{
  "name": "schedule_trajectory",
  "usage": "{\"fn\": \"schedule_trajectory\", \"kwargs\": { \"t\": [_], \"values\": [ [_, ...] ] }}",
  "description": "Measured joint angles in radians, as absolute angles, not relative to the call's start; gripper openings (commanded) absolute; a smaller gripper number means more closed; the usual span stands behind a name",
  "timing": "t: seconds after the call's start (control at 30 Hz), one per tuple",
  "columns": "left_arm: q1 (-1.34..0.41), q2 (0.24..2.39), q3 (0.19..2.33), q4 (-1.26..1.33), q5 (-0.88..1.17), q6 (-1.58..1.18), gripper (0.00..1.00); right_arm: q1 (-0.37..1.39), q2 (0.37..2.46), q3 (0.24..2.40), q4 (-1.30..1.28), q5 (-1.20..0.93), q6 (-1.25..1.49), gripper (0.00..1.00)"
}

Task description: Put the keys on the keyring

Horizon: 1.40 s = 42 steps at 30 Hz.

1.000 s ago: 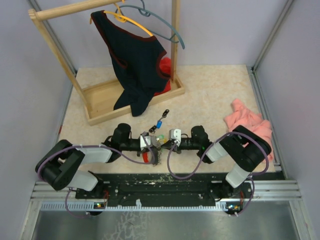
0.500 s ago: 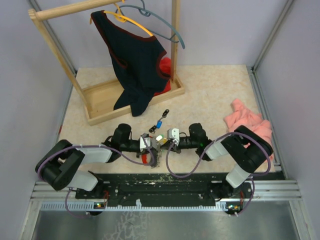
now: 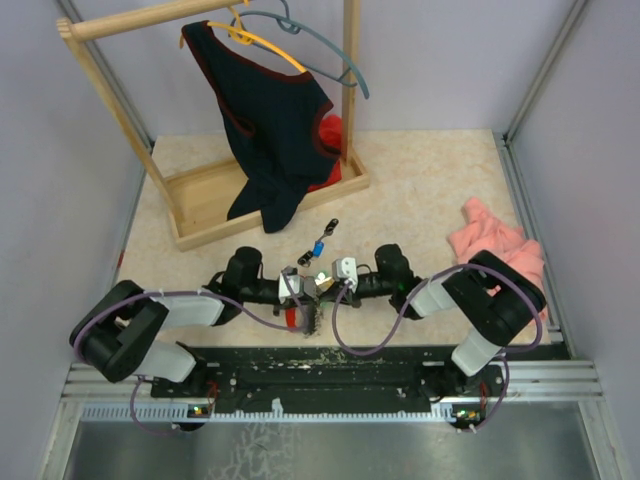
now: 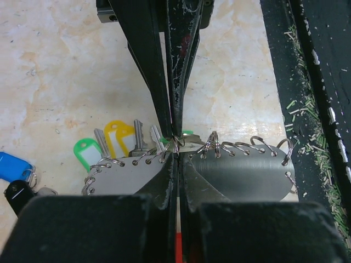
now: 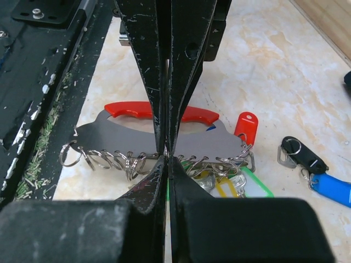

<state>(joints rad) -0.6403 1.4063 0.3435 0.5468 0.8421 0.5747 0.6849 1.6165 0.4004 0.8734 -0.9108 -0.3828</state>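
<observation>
The keyring [image 5: 123, 139] is a grey metal plate with a red grip [image 5: 131, 108] and a row of small wire rings [image 4: 241, 147] along one edge. It also shows in the top view [image 3: 292, 314]. My left gripper [image 4: 176, 156] is shut on the plate and holds it roughly flat just above the table. My right gripper [image 5: 167, 154] faces it, shut on a wire ring at the plate's edge. Green [image 5: 255, 187], yellow [image 5: 226, 186] and red [image 5: 246, 124] keys hang at the rings. A blue key [image 5: 332, 187] and a black tag [image 5: 303, 156] lie apart.
A wooden rack [image 3: 205, 200] with a dark shirt [image 3: 270, 125] and hangers stands at the back left. A pink cloth [image 3: 498, 243] lies at the right. The black base rail [image 3: 330, 375] runs along the near edge, close behind both grippers.
My right gripper has moved a little left, closing up to the left gripper at the keyring. The left arm has hardly moved.
</observation>
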Motion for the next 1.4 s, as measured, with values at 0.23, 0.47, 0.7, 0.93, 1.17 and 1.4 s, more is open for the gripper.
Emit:
{"fn": "schedule_trajectory", "kwargs": {
  "t": [0.23,0.47,0.7,0.93,1.17,1.4],
  "values": [
    [-0.641,1.404,0.344,0.578,0.836,0.548,0.01,0.699,1.585,0.353,0.951,-0.852,-0.371,0.0],
    [-0.645,1.404,0.344,0.579,0.833,0.546,0.01,0.707,1.468,0.294,0.921,-0.712,-0.366,0.0],
    [-0.645,1.388,0.343,0.583,0.791,0.527,0.01,0.766,1.208,0.304,0.636,-0.438,-0.264,0.0],
    [-0.645,1.35,0.326,0.617,0.759,0.506,0.01,0.803,1.05,0.423,0.196,-0.109,-0.034,0.0],
    [-0.645,1.338,0.324,0.622,0.759,0.499,0.01,0.804,1.148,0.577,-0.094,0.159,0.175,0.0],
    [-0.645,1.338,0.323,0.622,0.759,0.497,0.01,0.804,1.351,0.623,-0.139,0.276,0.241,0.0]
  ]
}}
